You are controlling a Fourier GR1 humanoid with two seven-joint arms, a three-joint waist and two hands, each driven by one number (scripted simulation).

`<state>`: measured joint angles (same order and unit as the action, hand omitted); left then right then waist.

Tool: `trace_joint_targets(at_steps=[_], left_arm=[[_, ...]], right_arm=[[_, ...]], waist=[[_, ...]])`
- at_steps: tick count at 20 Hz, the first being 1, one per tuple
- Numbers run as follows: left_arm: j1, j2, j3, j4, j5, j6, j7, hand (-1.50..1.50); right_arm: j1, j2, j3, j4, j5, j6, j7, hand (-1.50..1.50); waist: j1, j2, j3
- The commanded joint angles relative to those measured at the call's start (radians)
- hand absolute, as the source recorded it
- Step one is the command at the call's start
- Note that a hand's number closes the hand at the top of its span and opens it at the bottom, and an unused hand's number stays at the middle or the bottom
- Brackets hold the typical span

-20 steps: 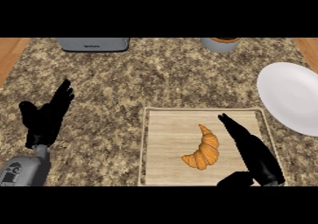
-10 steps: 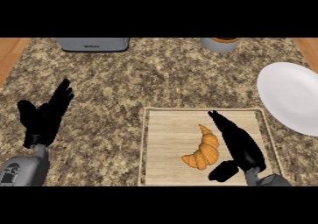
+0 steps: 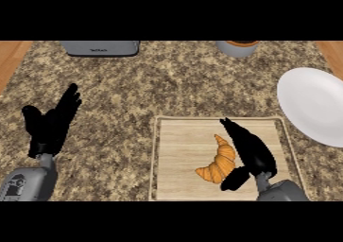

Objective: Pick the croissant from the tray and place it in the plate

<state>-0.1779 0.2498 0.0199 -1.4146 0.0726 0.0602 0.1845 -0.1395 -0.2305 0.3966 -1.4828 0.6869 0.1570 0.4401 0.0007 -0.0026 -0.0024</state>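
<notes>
Lying: croissant on wooden tray, long axis near-to-far, slightly tilted.
Right hand: just beside croissant's right flank, fingers straight and together, thumb near its lower end, not yet closed round it.
Left hand: open, resting over worktop, well apart.
Plate: right of tray.

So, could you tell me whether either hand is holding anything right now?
Nothing is held: the right hand lies open beside the croissant; the left hand rests open.

Left hand rests open, fingers up; right hand stretches forward, fingers straight.
</notes>
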Motion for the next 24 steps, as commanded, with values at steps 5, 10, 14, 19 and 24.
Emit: trace_joint_targets(at_steps=[5, 10, 14, 19, 24], left_arm=[[0.017, 0.012, 0.031, -0.009, 0.018, -0.051, -0.007, 0.00], [-0.037, -0.002, 0.037, 0.061, -0.009, -0.037, -0.016, 0.00], [0.021, -0.010, 0.045, 0.008, 0.000, -0.048, -0.024, 0.00], [0.015, -0.040, 0.023, 0.037, -0.036, -0.020, -0.061, 0.00], [-0.026, -0.030, 0.011, 0.032, -0.026, -0.047, -0.031, 0.00]], right_arm=[[-0.047, 0.039, 0.051, 0.098, 0.035, 0.069, -0.106, 1.50], [-0.018, 0.092, 0.048, 0.117, 0.066, -0.013, -0.140, 1.50], [0.019, 0.091, 0.030, 0.039, 0.091, -0.025, -0.117, 1.50], [-0.114, 0.105, -0.062, 0.119, 0.218, -0.155, -0.025, 1.50], [-0.432, 0.099, -0.286, 0.365, 0.255, -0.255, 0.131, 1.50]], waist=[[0.006, 0.003, 0.003], [0.001, 0.004, 0.003], [0.000, 0.002, 0.003], [0.003, 0.005, 0.002], [0.048, 0.024, 0.003]])
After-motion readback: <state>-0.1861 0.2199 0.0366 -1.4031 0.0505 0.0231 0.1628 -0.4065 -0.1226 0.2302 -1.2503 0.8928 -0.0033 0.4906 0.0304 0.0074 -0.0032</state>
